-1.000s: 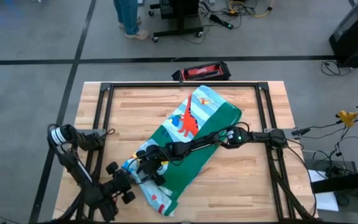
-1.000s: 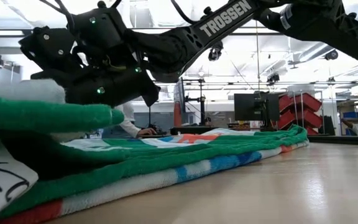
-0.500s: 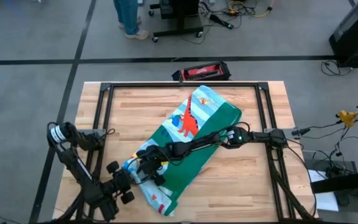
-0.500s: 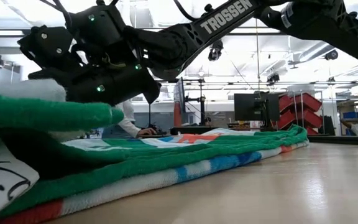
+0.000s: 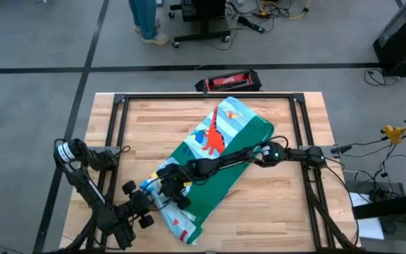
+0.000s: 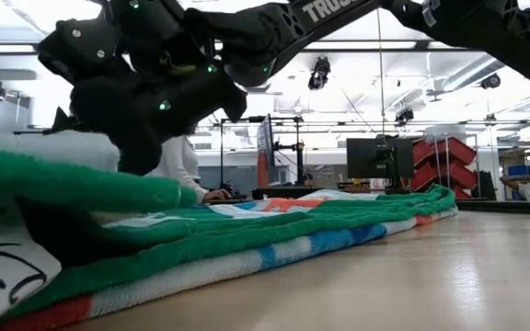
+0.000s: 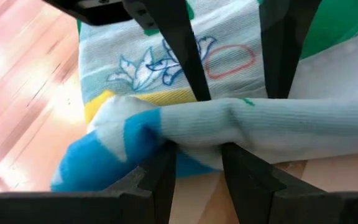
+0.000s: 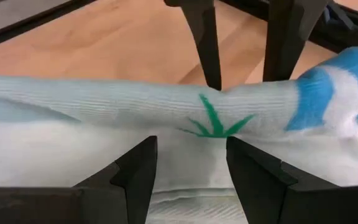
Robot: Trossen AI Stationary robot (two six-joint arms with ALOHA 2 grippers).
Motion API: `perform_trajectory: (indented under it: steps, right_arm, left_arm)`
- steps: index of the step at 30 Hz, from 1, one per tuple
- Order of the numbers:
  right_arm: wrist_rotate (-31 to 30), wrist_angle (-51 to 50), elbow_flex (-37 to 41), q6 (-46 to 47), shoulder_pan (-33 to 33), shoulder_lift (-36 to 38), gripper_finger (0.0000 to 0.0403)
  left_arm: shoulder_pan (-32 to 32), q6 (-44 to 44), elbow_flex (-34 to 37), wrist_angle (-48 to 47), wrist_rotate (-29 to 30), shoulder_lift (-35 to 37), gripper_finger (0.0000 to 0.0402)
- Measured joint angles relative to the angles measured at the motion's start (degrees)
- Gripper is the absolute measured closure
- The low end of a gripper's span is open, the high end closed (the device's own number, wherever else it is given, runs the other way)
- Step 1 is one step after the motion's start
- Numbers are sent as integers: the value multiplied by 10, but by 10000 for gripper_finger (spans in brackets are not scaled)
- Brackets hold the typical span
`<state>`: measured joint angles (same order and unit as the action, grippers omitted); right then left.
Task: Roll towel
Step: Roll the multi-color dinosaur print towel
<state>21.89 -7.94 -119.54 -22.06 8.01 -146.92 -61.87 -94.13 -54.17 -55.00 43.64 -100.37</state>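
Both end effectors are at one rolled fold of the towel (image 5: 220,159): left end effector (image 7: 197,171) part open opposite right end effector (image 8: 188,165); remaining cloth extends flat beyond them on the bench (image 5: 154,120).

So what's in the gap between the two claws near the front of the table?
The towel. The high view shows the left gripper and right gripper at its near end; both wrist views show its rolled edge lying across each gripper's parted fingertips.
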Motion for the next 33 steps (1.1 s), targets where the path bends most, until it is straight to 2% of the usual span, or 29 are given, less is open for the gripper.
perform_trajectory:
  steps: [7, 11, 22, 33]
  right_arm:
    - [-45, -76, 0, -26, 26, 25, 224]
    - [-60, -85, 0, -29, 46, 43, 224]
    - [-54, -127, 6, -3, 96, 50, 224]
    - [-32, -120, 15, -2, 118, 62, 224]
  left_arm:
    - [0, 0, 3, 5, 0, 0, 285]
    - [0, -12, 13, 7, 0, 0, 285]
    - [0, -12, 18, 17, 0, 0, 285]
    - [0, -11, 18, 19, 0, 0, 285]
